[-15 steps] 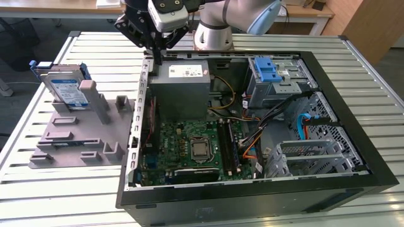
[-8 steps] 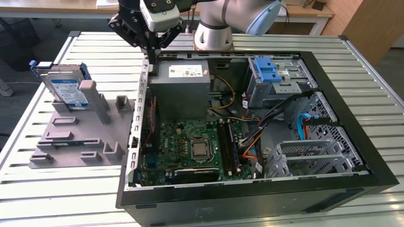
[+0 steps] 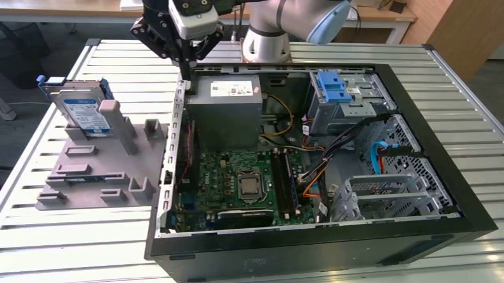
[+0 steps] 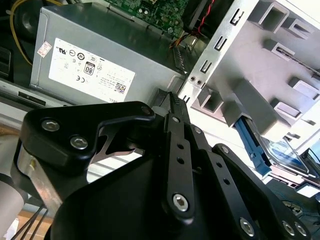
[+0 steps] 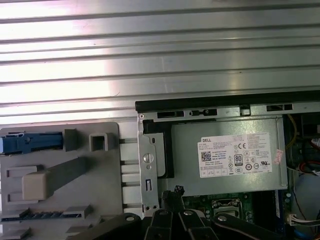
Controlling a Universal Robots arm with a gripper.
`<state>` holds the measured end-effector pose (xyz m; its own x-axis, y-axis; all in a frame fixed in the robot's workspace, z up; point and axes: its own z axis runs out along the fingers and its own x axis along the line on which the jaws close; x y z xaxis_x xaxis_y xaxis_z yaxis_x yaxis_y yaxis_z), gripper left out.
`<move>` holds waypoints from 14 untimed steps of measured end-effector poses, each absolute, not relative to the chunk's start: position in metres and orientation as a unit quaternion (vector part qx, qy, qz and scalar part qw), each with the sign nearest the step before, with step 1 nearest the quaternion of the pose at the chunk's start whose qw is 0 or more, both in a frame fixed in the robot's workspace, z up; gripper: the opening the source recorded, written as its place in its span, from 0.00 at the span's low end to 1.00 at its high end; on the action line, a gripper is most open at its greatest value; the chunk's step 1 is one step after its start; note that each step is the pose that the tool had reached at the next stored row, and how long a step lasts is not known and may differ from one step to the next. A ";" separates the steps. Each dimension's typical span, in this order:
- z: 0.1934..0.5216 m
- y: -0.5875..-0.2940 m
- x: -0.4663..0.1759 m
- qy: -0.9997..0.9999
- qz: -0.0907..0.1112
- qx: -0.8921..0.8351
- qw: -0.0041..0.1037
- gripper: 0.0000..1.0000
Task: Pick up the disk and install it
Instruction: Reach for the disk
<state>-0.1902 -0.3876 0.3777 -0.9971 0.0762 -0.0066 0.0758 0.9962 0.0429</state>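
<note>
**Gripper.** Your black, multi-link two-finger gripper [image 3: 186, 69] has its fingers drawn together to a point and nothing between them. It hangs over the far rim of the black, open-sided computer case [image 3: 315, 250], at the corner on the exterior view's left. In the second wrist view the tips [image 4: 174, 100] sit above the edge of the large grey power-supply box with a white sticker [image 4: 100, 60].

**Disk.** The flat silver hard drive with a white-and-blue label and a blue bracket [image 3: 82, 111] stands on edge outside the case, at the exterior view's left and well apart from the gripper. Its label faces the exterior camera. A grey upright post stands just beside it, and you have open air above its top edge.

**Fixture.** The pale grey plastic block with slots and posts [image 3: 94, 171] holds the disk at its far end. It lies flat just beside the case's side wall.

**Case interior.**
- The power-supply box fills the far corner under the gripper.
- A grey metal drive cage with a blue plastic latch [image 3: 340, 88] sits at the far side, toward the exterior view's right.
- A green motherboard [image 3: 236, 177] covers the floor.
- A second, bare grey metal cage [image 3: 390, 194] stands near the front, with loose cables between the two cages.

**Table.** A ribbed silver metal top [image 3: 102, 247] runs bare along the case's far edge.
</note>
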 end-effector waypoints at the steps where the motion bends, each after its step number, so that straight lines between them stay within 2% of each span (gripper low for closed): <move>1: 0.378 -0.388 -0.190 0.999 0.021 0.038 0.004 0.11; 14: 0.378 -0.388 -0.197 0.999 0.021 0.038 0.004 0.11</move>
